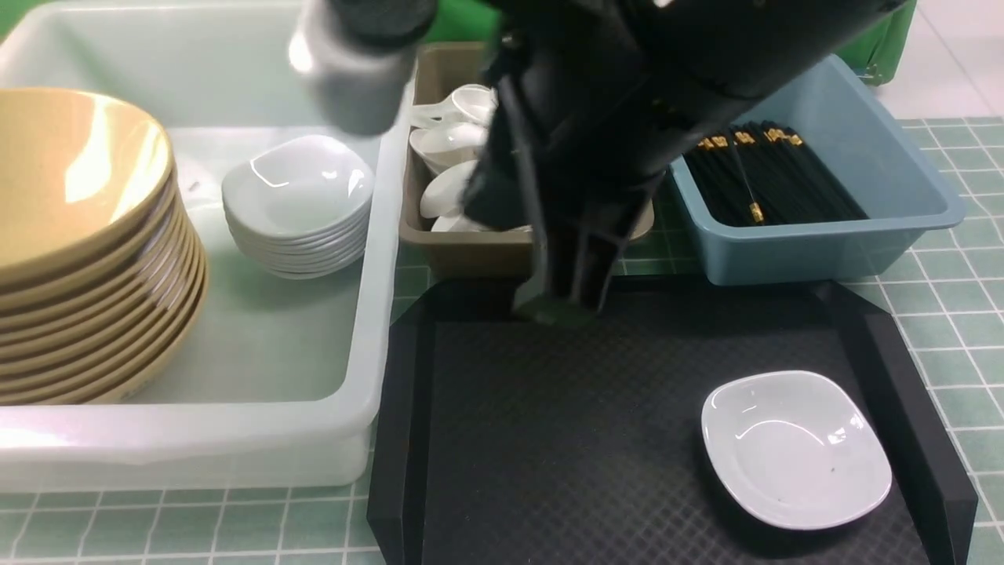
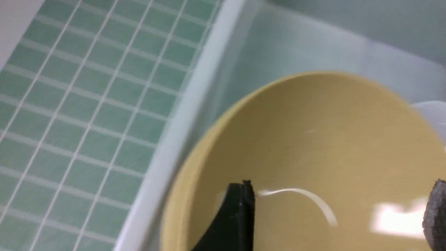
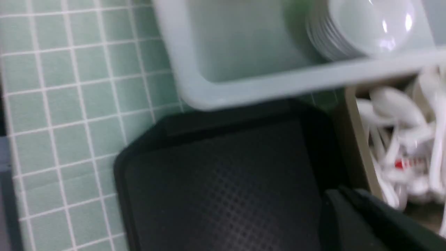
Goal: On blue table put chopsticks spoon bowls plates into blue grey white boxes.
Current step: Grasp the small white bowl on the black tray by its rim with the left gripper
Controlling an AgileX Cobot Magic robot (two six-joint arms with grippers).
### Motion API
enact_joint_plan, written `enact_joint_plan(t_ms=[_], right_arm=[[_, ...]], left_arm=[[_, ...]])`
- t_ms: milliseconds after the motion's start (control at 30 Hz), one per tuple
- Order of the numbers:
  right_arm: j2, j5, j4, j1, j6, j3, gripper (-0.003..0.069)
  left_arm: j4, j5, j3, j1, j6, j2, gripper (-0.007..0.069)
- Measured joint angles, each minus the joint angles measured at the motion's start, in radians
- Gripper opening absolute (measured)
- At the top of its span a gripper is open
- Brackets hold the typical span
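A stack of tan bowls [image 1: 78, 235] and a stack of small white plates [image 1: 298, 204] sit in the white box [image 1: 369, 377]. White spoons [image 1: 451, 169] fill the grey box [image 1: 463, 255]. Black chopsticks [image 1: 773, 176] lie in the blue box [image 1: 831, 251]. One white plate [image 1: 796, 447] lies on the black tray [image 1: 549, 439]. My right gripper [image 1: 561, 302] hangs at the tray's far edge, next to the grey box, jaws together, most likely on a thing I can't see. My left gripper [image 2: 339, 209] is open just above the top tan bowl [image 2: 313, 146].
The table has a green tiled cover [image 1: 957, 314]. The grey and blue boxes stand side by side behind the tray, the white box to its left. My right arm [image 1: 627, 94] crosses over the grey box and hides part of it. A grey arm link [image 1: 353, 71] hangs over the white box.
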Motion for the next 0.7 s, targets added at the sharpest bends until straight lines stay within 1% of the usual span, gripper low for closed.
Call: enact_joint_plan(t_ms=[33,67,100,167,233,300,333,367,400,433,467,600,700], right_arm=[[-0.009,0.000,-0.002,-0.034,0.017,0.023,0.0046],[-0.020,0.000,-0.003,-0.062,0.039,0.053,0.0046],[-0.032,0.000,-0.004,-0.085,0.054,0.087,0.0046],[-0.073,-0.001,-0.006,-0.135,0.086,0.163,0.0046],[-0.125,-0.001,-0.008,-0.191,0.116,0.250,0.0046],[-0.175,-0.003,-0.008,-0.229,0.140,0.324,0.0046],[-0.206,-0.006,-0.008,-0.245,0.148,0.368,0.0046],[-0.231,-0.008,-0.009,-0.264,0.159,0.401,0.0046],[-0.247,-0.011,-0.009,-0.269,0.164,0.423,0.0046],[-0.313,-0.025,-0.009,-0.308,0.188,0.512,0.0046],[-0.354,-0.033,-0.009,-0.327,0.201,0.566,0.0046],[-0.486,-0.036,-0.009,-0.382,0.237,0.741,0.0046],[-0.587,-0.037,-0.008,-0.410,0.246,0.852,0.0046]], left_arm=[[-0.005,0.014,-0.021,-0.072,-0.001,-0.010,0.0644],[-0.011,0.030,-0.032,-0.172,-0.001,-0.019,0.0636],[-0.013,0.040,-0.032,-0.244,-0.002,-0.022,0.0622],[-0.013,0.053,-0.017,-0.430,-0.005,-0.020,0.0589],[0.002,0.052,0.014,-0.572,-0.019,-0.004,0.0557],[0.016,0.045,0.041,-0.685,-0.033,0.018,0.0528],[0.026,0.035,0.055,-0.758,-0.043,0.038,0.0517],[0.034,0.025,0.071,-0.812,-0.051,0.057,0.0509],[0.036,0.020,0.071,-0.825,-0.053,0.062,0.0505],[0.051,0.000,0.089,-0.908,-0.063,0.104,0.0491],[0.056,-0.021,0.093,-0.980,-0.070,0.152,0.0486],[0.057,-0.113,0.094,-1.124,-0.080,0.282,0.0479],[0.045,-0.194,0.094,-1.204,-0.090,0.382,0.0479]])
